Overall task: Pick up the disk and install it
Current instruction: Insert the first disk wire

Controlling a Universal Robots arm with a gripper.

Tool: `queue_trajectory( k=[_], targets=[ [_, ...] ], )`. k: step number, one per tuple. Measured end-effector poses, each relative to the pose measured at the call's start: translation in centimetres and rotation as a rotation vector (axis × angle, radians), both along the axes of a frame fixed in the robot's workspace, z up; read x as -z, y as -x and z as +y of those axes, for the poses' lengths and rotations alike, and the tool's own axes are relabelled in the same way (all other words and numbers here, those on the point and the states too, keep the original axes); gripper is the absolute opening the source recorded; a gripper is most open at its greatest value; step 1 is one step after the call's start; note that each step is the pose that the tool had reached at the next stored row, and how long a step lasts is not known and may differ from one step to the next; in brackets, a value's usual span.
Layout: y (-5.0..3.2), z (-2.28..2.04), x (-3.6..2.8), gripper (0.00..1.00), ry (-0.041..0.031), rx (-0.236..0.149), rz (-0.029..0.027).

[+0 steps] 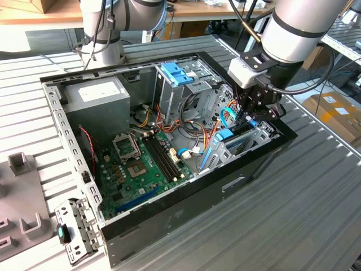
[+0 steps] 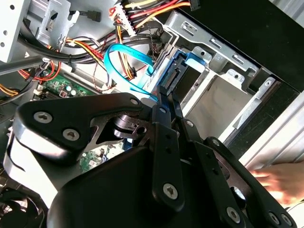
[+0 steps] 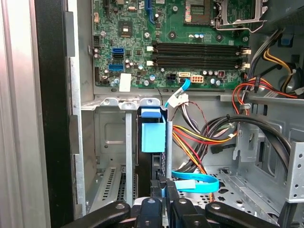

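Closed on the blue cable's plug at the disk in its bay, the gripper hangs (second wrist view: a hand).

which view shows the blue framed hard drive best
The first wrist view: the grey hard drive in its blue plastic frame stands edge-on in the metal cage, unobstructed. In the second wrist view the black gripper covers part of it; the exterior view sees blue edges.

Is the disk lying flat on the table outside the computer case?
No, the disk stands on edge in the drive cage inside the computer case, right by the gripper.
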State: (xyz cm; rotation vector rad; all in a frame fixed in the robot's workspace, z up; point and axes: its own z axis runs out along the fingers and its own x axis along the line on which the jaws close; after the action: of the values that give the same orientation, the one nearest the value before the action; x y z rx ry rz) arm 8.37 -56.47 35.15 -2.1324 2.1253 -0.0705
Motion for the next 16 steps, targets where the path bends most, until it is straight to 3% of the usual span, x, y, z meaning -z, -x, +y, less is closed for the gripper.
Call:
queue_trajectory(
  k=[11,12,13,14,16],
  targets=[
    [0.00,-0.16,0.27,0.16,-0.0062,0.000,0.0000],
    [0.00,-0.18,0.28,0.16,-0.0107,0.000,0.0000],
    [0.00,-0.21,0.28,0.16,-0.0281,0.000,0.0000],
    [0.00,-0.27,0.27,0.16,-0.0551,0.000,0.0000],
    [0.00,-0.32,0.26,0.16,-0.0610,0.000,0.0000]
  ],
)
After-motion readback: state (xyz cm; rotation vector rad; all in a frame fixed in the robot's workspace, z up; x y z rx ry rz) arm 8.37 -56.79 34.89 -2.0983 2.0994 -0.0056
